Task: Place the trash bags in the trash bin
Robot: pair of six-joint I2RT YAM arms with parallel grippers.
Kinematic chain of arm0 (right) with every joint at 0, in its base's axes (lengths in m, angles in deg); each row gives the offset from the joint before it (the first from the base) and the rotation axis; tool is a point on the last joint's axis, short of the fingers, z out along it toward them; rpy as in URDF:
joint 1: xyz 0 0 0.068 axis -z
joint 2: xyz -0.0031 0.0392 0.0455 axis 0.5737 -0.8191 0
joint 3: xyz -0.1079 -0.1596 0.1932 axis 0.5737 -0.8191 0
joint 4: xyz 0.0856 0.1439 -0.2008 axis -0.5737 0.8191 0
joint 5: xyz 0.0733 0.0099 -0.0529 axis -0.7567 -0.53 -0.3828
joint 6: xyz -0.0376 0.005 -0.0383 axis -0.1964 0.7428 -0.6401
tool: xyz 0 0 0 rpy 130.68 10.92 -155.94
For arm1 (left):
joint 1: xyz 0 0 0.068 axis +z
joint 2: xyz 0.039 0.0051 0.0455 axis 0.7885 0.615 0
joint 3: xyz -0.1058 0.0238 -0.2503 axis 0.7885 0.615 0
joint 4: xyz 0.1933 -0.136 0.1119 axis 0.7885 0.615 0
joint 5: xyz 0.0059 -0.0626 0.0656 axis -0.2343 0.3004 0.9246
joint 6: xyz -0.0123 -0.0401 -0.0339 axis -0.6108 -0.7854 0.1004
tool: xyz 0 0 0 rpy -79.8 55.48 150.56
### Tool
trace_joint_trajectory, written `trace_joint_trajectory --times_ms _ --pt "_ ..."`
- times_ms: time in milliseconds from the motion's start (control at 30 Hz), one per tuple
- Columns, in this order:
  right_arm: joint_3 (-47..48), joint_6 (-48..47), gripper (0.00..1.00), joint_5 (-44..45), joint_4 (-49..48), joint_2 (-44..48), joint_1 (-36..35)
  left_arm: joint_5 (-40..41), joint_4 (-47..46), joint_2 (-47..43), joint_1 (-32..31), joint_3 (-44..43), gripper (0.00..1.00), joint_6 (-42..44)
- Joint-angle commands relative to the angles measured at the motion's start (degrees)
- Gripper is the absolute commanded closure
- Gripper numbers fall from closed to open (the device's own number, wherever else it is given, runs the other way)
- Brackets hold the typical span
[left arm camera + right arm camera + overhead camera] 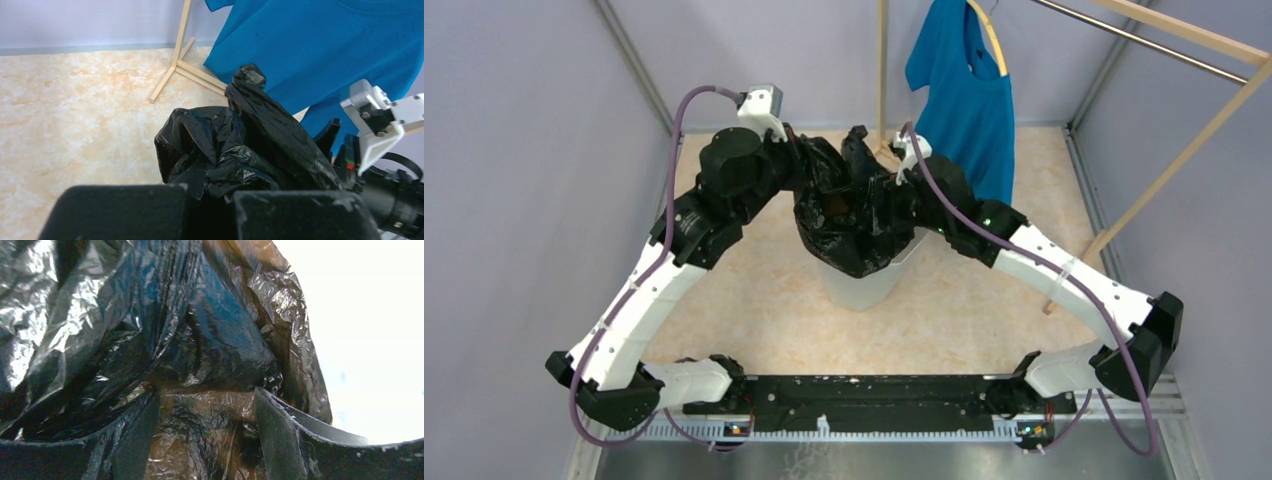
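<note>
The crinkled black trash bag (849,215) hangs bunched over the white faceted trash bin (864,285), hiding most of the bin's rim; only the rim's right part and the bin's lower wall show. My left gripper (796,160) holds the bag's left side. In the left wrist view its jaws (210,200) are nearly together, with a fold of the bag (235,145) running down between them. My right gripper (892,185) is at the bag's right side. In the right wrist view its fingers (207,395) stand apart, and thin brownish film of the bag (210,340) lies between and over them.
A blue T-shirt (964,90) hangs from a wooden rack (1164,170) just behind and to the right of the bin, close to the right arm. The T-shirt (310,45) fills the top right of the left wrist view. Grey walls enclose the marbled floor (754,300).
</note>
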Motion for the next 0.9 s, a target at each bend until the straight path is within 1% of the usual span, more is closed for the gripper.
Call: trace_joint_trajectory --times_ms 0,133,167,233,300,333,367,467,533,567,600,633,667,733,867 --pt "7.2 -1.4 0.28 -3.4 6.8 6.3 -0.9 1.6 -3.4 -1.5 0.1 -2.9 1.0 1.7" --pt "11.3 -2.7 0.17 -5.3 13.5 8.2 -0.9 2.2 -3.1 -3.1 0.1 -2.0 1.0 1.1" --pt "12.0 -3.1 0.16 -5.3 14.7 8.5 -0.9 1.9 -3.2 -3.4 0.1 -1.8 1.0 0.9" --pt "13.7 -4.0 0.16 -8.2 16.5 8.8 -0.8 1.4 -3.4 -4.0 0.1 -1.7 1.0 0.3" --pt "14.2 -4.7 0.17 -13.2 16.2 9.3 -1.4 0.6 -3.8 -4.1 0.1 -1.9 1.0 -0.4" --pt "14.0 -4.8 0.18 -16.2 15.1 9.8 -2.5 -0.1 -4.2 -3.9 0.1 -1.8 1.0 -0.7" --pt "13.8 -4.8 0.18 -17.0 14.0 10.0 -4.4 -0.9 -4.7 -3.6 0.1 -1.9 1.0 -1.0" --pt "13.1 -4.5 0.19 -16.4 10.3 9.1 -12.2 -2.2 -5.6 -1.9 0.1 -3.0 1.0 -1.8" --pt "12.4 -4.2 0.22 -13.6 7.4 7.9 -17.3 -3.1 -6.1 -0.7 0.1 -4.0 1.0 -2.1" --pt "12.1 -4.2 0.21 -10.0 6.4 7.2 -19.6 -3.5 -6.5 -0.3 0.1 -4.3 1.0 -2.2" --pt "12.0 -4.2 0.2 -4.9 6.0 6.5 -22.3 -3.7 -6.7 0.1 0.1 -4.6 1.0 -2.3" --pt "12.0 -4.0 0.17 2.1 6.1 5.9 -23.7 -3.7 -6.8 0.3 0.1 -4.8 1.0 -2.4" --pt "11.9 -3.6 0.15 7.4 6.1 5.4 -24.2 -3.8 -6.9 0.4 0.1 -4.9 1.0 -2.5" --pt "11.2 -2.8 0.13 13.9 4.8 4.8 -24.3 -4.0 -7.2 0.4 0.1 -4.9 1.0 -2.6" --pt "11.3 -4.1 0.13 20.9 2.8 2.0 -24.3 -4.3 -7.5 0.3 0.1 -4.7 1.0 -2.8"
